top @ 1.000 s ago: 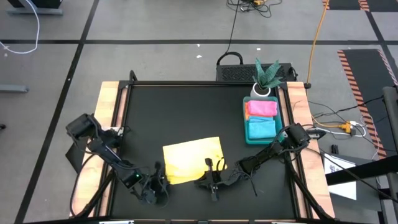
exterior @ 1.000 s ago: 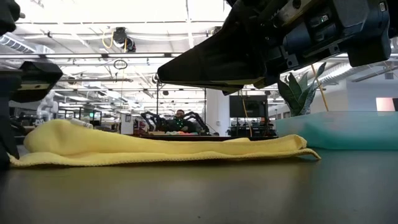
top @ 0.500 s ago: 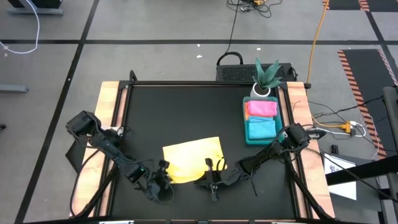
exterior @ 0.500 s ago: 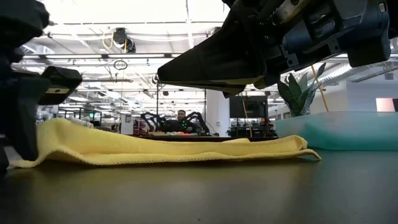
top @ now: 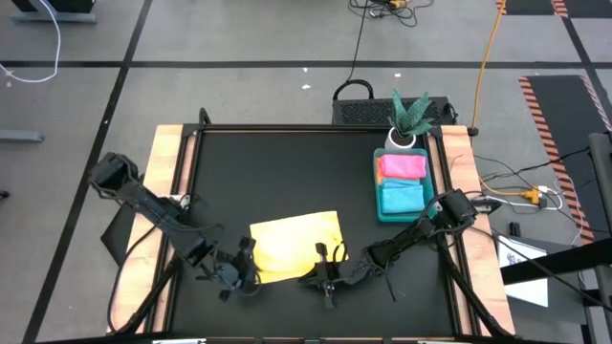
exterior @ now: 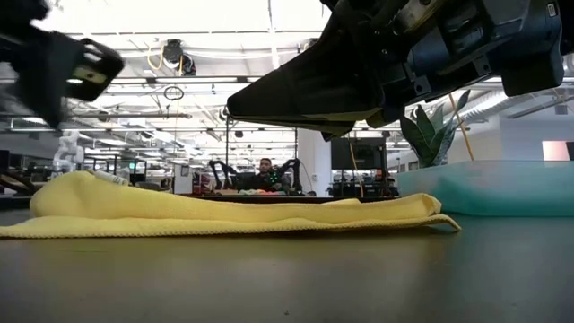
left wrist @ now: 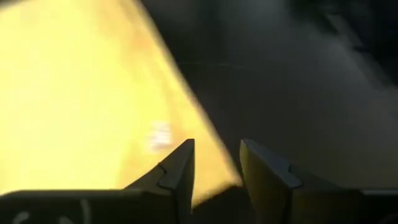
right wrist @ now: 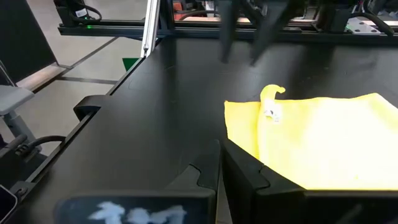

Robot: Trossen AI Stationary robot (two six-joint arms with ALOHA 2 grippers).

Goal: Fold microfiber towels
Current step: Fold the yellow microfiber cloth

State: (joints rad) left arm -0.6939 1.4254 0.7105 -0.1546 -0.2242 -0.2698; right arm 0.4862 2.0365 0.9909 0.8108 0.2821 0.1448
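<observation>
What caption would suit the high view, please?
Both hands, left hand and right hand, at the yellow towel's near edge; folded towels in the tray.

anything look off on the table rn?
Mostly fine. The yellow towel lies folded but humped at its left end, where a small white tag pokes out by that edge. Pink towel and blue towel sit neatly in the tray.

A folded towel (top: 295, 246) lies near the table's (top: 277, 172) front edge, centre. The left gripper (top: 241, 274) is at its near-left corner, the right gripper (top: 328, 277) at its near-right edge. At the far right, a tray (top: 381, 201) holds two folded towels (top: 402, 182), with a potted plant (top: 409, 119) behind it.
</observation>
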